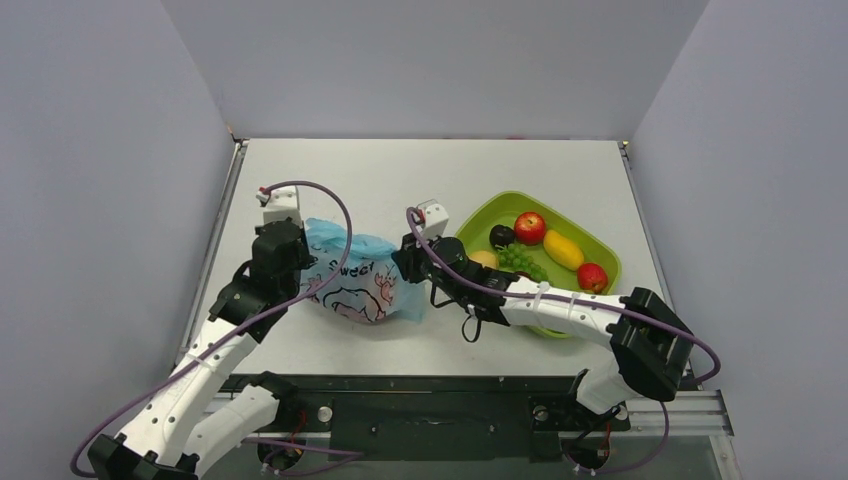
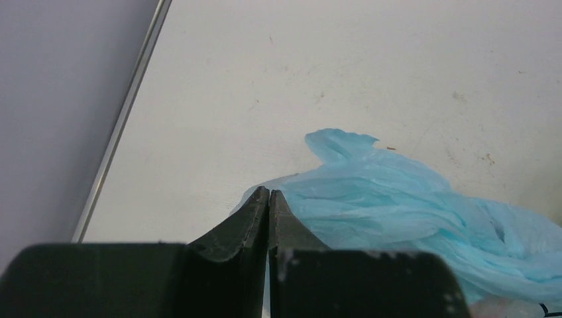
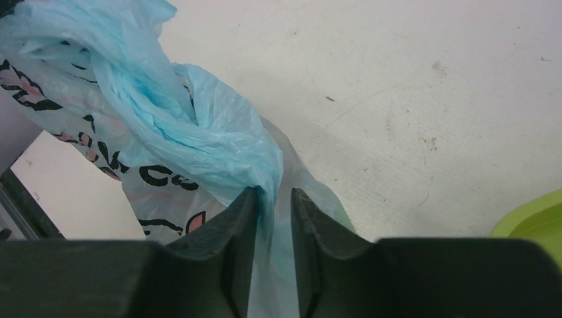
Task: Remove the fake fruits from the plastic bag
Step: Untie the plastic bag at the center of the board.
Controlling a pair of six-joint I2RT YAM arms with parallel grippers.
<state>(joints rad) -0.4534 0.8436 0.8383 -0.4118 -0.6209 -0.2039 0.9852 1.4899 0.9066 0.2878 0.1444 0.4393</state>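
Left claw is pressed together at the left edge of the bag, right claw slightly apart around a fold, fruits seemingly all in the tray.

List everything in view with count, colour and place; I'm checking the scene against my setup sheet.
plastic bag: one, light blue with black and pink print, on the table between the grippers
tray: one, lime green, right part of the table
red apple: one, red, far side of the tray
dark fruit: one, near black, left of the apple
yellow mango: one, yellow, right of the apple
green grapes: one cluster, green, middle of the tray
red fruit: one, red, tray's near right
pale yellow fruit: one, tray's left, partly hidden
table: one, white
left gripper: black, shut, at the bag's left edge
right gripper: black, slightly open, bag film between the jaws
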